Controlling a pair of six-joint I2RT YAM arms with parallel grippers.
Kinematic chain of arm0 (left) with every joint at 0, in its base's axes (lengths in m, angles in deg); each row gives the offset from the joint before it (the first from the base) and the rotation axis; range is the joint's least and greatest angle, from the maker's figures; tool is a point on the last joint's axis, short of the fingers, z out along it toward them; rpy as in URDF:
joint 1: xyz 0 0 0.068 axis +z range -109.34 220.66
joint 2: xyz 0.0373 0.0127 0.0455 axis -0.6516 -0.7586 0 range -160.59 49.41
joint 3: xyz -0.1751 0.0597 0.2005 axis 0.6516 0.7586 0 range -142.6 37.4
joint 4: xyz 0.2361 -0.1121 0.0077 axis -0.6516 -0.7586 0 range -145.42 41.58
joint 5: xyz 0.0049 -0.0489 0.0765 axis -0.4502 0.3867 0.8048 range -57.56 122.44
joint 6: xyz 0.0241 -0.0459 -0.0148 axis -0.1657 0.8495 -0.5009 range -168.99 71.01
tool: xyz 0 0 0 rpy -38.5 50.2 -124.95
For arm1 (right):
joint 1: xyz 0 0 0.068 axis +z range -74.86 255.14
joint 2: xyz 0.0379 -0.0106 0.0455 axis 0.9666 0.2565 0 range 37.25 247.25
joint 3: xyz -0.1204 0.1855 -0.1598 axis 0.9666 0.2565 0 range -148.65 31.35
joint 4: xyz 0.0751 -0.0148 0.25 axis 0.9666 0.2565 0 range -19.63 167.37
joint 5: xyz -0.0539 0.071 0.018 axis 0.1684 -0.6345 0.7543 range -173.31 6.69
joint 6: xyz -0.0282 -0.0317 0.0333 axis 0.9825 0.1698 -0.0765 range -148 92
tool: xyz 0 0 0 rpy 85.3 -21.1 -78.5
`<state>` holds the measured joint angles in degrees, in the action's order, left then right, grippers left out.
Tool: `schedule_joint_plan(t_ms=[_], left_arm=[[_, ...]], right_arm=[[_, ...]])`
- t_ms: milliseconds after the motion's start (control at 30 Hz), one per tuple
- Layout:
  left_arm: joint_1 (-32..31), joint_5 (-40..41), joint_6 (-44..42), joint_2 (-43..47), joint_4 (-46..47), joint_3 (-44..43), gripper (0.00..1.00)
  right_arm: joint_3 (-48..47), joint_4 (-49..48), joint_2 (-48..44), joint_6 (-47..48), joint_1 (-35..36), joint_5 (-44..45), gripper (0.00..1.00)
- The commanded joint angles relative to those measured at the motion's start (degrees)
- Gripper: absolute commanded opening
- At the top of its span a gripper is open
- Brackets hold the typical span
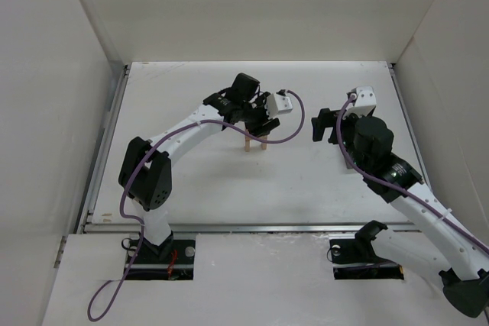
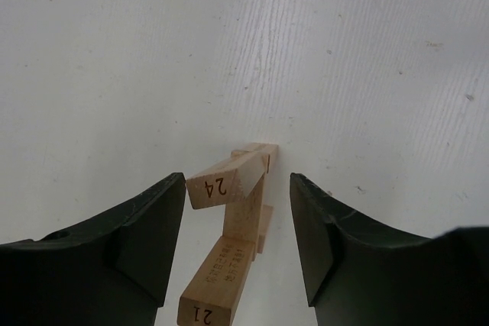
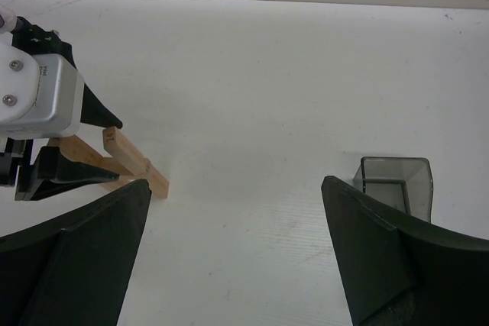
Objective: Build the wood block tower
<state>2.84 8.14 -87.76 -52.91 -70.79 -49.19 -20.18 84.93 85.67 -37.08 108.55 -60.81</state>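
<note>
From above, the wood block tower [image 1: 256,143] stood near the middle of the surface [image 1: 229,196]. It was mostly hidden under the left tool [image 1: 258,124], which hung right over it, so only two short plank ends showed beneath. The right tool [image 1: 322,125] waited well apart to the right with nothing in it.

Through the left wrist camera, the plank stamped 24 [image 2: 229,177] lay across the top of the stack. The plank stamped 21 [image 2: 218,292] ran beneath it towards the lens, and another plank was partly hidden lower down. The jaws stood parted on either side of the stack. The right finger was clearly off the wood, and the left finger [image 2: 145,234] sat just beside the end of plank 24. I could not tell whether it brushed that end. Nothing was pinched, so I took the tool for released.

Through the right wrist camera, that tool's jaws gaped wide over bare surface. A small grey translucent bin [image 3: 393,181] stood just beyond the right finger, and I could not make out what was in it. The tower showed at the left, low under the other tool.

By my reckoning only the first few planks were up, with the top one seated. Most of the building seemed left to do, and I could not tell where more planks would come from.
</note>
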Motion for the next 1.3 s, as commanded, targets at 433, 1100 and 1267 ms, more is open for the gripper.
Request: schedule_joint_plan(t_ms=[433, 1100, 1267], left_arm=[[0.90, -1.37, -0.70, 0.81, 0.40, 0.19, 0.42], [1.44, -3.74, -1.75, 1.34, -0.13, 0.19, 0.44], [1.44, -3.74, -1.75, 1.34, -0.66, 0.19, 0.49]], right_arm=[[-0.33, -2.09, -0.88, 0.82, -0.27, 0.17, 0.99], [-0.33, -2.09, -0.88, 0.82, -0.27, 0.17, 0.99], [-0.33, -2.09, -0.88, 0.82, -0.27, 0.17, 0.99]])
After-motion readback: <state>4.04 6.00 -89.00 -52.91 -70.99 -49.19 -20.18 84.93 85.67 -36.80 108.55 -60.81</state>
